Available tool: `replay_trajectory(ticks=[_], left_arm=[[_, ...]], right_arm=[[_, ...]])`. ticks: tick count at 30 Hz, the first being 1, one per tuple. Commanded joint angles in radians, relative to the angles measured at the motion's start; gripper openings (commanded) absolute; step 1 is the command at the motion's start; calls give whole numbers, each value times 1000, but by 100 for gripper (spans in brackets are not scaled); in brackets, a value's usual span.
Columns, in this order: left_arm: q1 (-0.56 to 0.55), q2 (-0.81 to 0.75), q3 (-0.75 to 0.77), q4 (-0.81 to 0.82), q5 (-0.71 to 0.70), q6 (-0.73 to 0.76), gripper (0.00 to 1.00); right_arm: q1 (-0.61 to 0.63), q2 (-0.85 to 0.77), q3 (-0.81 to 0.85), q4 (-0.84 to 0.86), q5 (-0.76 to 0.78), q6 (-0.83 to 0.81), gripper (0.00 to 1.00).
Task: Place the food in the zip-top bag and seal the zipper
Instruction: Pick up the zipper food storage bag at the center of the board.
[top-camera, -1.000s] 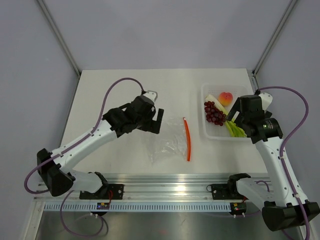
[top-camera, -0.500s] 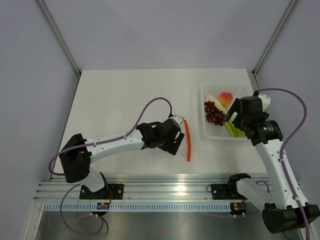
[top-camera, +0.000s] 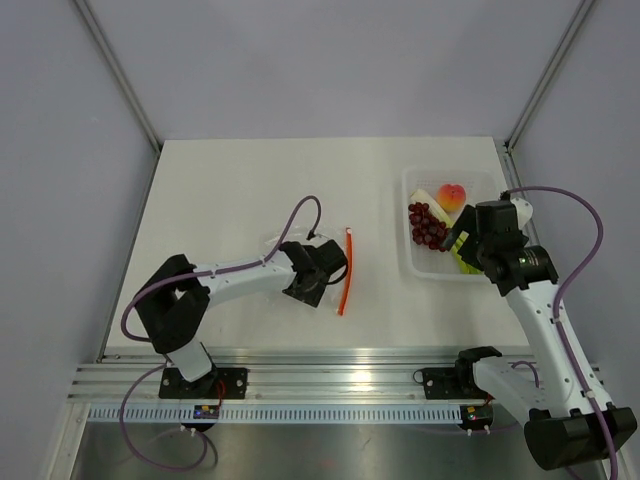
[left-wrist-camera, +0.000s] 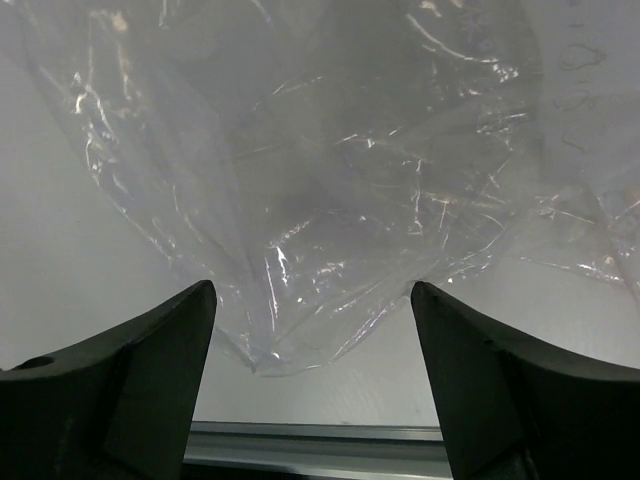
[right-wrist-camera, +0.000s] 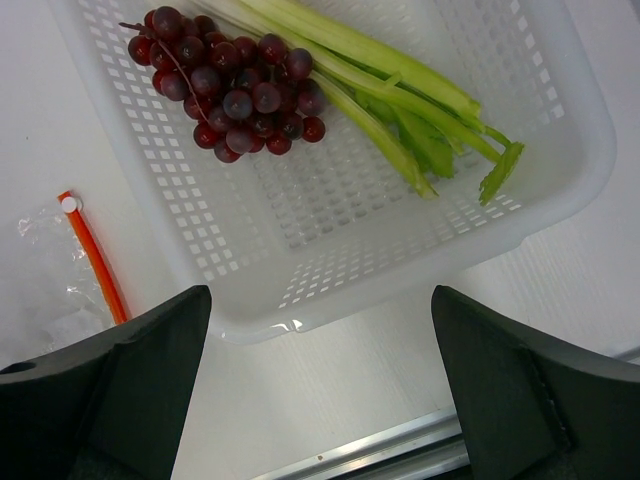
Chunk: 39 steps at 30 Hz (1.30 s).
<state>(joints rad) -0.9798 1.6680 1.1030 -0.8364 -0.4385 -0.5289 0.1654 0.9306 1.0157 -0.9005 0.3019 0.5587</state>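
The clear crinkly zip-top bag lies mid-table, with its orange-red zipper along its right edge. My left gripper hovers low over the bag, open and empty. In the left wrist view the bag fills the upper frame, its near corner between the fingers. Dark red grapes, a peach and pale-green stalks lie in a white tray. My right gripper is open above the tray's near edge. The right wrist view shows the grapes, stalks and zipper.
The tray is a perforated white basket at the table's right side. A metal rail runs along the near edge. Slanted frame posts stand behind the table's back corners.
My left arm swung in low over the bag, then drew back left. The bag and zipper shifted left with it. My right gripper moved slightly nearer along the tray.
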Motion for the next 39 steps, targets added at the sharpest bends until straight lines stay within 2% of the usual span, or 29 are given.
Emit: replay_trajectory(ticks=[1, 6, 9, 15, 17, 29, 39], left_arm=[[36, -50, 50, -70, -118, -34, 83], [32, -146, 141, -98, -97, -59, 83], [-11, -152, 176, -87, -97, -59, 83], [-143, 11, 334, -136, -152, -88, 82], [-172, 73, 357, -91, -166, -83, 81], [-157, 301, 416, 59, -207, -13, 69], [-111, 391, 400, 134, -212, 40, 60]], right_arm=[[-1, -26, 3, 34, -21, 7, 100], [-1, -56, 1, 28, -35, -2, 99], [-1, -70, 15, 8, -32, -6, 99], [-1, -105, 26, -20, -24, 1, 99], [-1, -118, 24, -28, -27, 4, 99], [-1, -134, 27, -41, -56, 26, 99], [0, -127, 37, -38, -63, 32, 100]])
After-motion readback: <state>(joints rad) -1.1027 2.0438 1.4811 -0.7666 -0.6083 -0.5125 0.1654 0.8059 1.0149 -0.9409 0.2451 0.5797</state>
